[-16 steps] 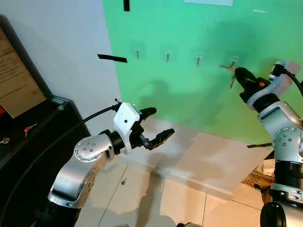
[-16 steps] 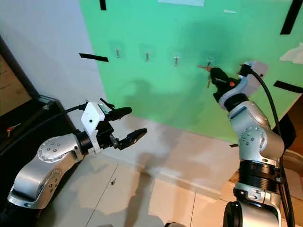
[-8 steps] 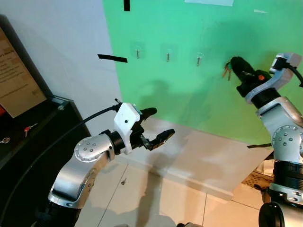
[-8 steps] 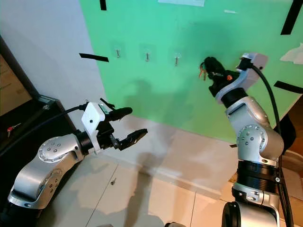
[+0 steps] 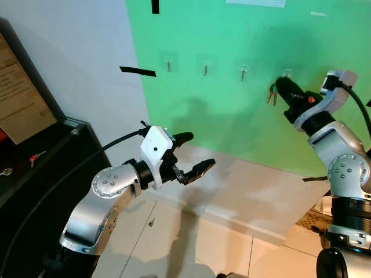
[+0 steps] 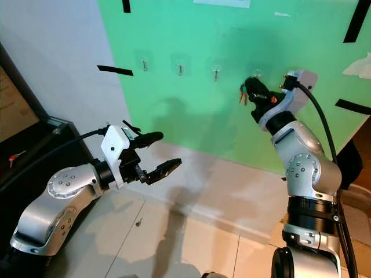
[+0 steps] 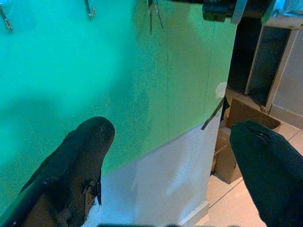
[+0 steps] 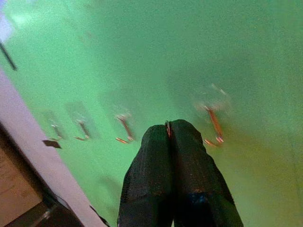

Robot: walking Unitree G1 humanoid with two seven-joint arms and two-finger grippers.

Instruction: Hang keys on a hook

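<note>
Several small hooks stand in a row on the green wall panel (image 5: 232, 116). The rightmost hook (image 5: 286, 73) is just above my right gripper (image 5: 280, 87). That gripper is shut on the keys (image 5: 271, 94), which dangle from its tip a little left of and below this hook. In the right wrist view the two fingers (image 8: 156, 156) press together, with the hook (image 8: 215, 125) just beyond them to one side. My left gripper (image 5: 194, 152) is held out low in front of the wall, open and empty, well away from the hooks.
A dark cabinet (image 5: 35, 174) stands at the left with a small key (image 5: 36, 156) on top. Black tape strips (image 5: 138, 71) mark the wall. A white skirting panel (image 5: 255, 197) runs below the green one, above the tiled floor (image 5: 174, 243).
My right gripper has swung left and slightly up along the wall, its wrist turning. The keys went with it and now hang left of the rightmost hook. The left arm stayed still.
</note>
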